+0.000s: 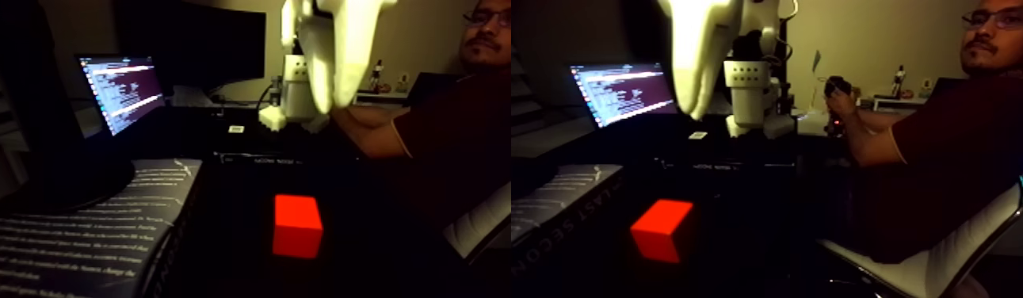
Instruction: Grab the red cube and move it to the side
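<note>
While the end effector hangs high in the fixed view, the red cube sits on the dark tabletop well below it, at roughly six o'clock from the white fingertips in the left half of the picture and slightly toward seven o'clock in the right half. The two are clearly apart, with open air between them. The white fingers appear drawn together into one tapering mass, though blur and glare make this uncertain, so I cannot tell whether a gap remains between them. The cube has no long axis to speak of; one flat face faces the camera nearly square-on in the left half of the picture.

A book with printed text lies at nine o'clock from the cube, near but not touching. A laptop glows at about eleven o'clock, well apart. At three o'clock a seated person's arm and a pale chair edge bound the space. The darkest open tabletop lies between cube and chair, which I judge the freer side for shifting it; the coming move is chiefly the fingers opening and coming toward the camera, still high.
</note>
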